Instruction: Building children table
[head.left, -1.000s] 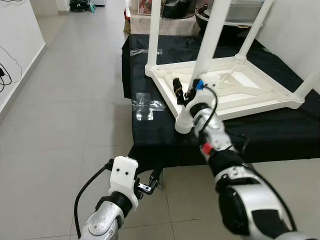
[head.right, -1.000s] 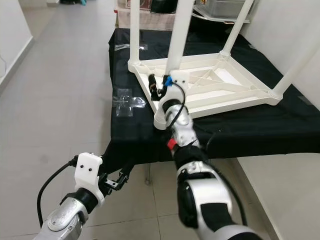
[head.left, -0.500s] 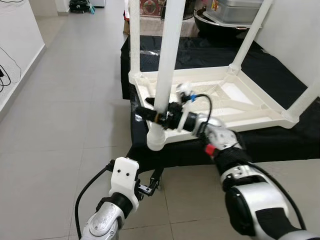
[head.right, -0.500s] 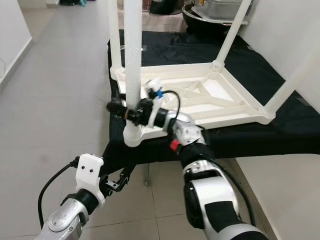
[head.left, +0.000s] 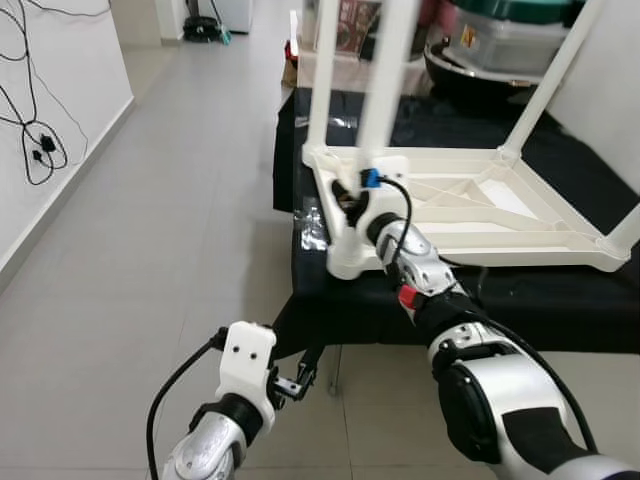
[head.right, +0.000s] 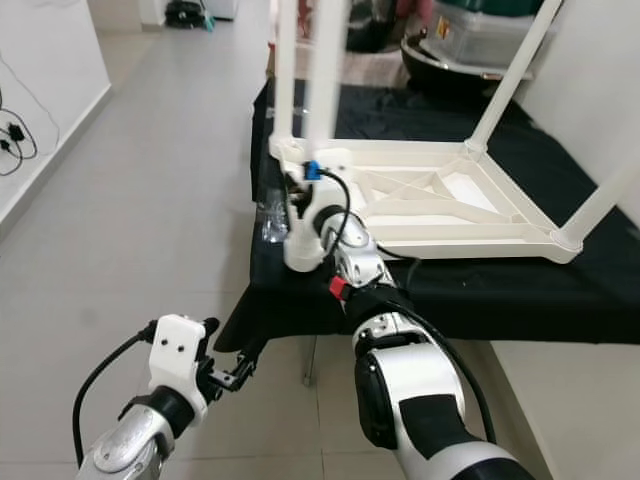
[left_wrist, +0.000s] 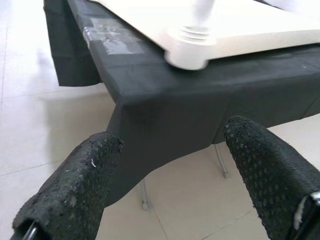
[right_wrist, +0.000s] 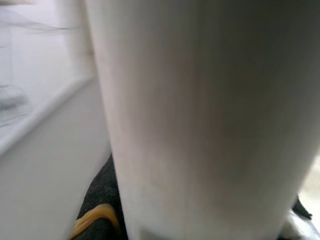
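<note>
A white children's table (head.left: 480, 215) lies upside down on a table draped in black cloth (head.left: 560, 290), with its legs pointing up. My right gripper (head.left: 347, 200) is at the near left corner, shut on the lower part of that corner's white leg (head.left: 385, 80), just above the round socket (head.left: 345, 262). The same leg (right_wrist: 200, 115) shows very close and blurred in the right wrist view. My left gripper (head.left: 295, 380) hangs low in front of the table's edge, open with nothing between its fingers (left_wrist: 75, 185). It points nearly level toward the table corner.
Clear plastic tape (head.left: 310, 225) is stuck on the cloth left of the corner. A grey bin and a dark bowl (head.left: 500, 50) stand behind the white table. Cables (head.left: 40, 150) hang on the left wall. Open tiled floor (head.left: 150, 250) lies to the left.
The whole picture has shifted, so the camera has moved. My right wrist, which lay sideways across the leg half a second ago, has rolled back upright at the corner. The left arm hangs as before.
</note>
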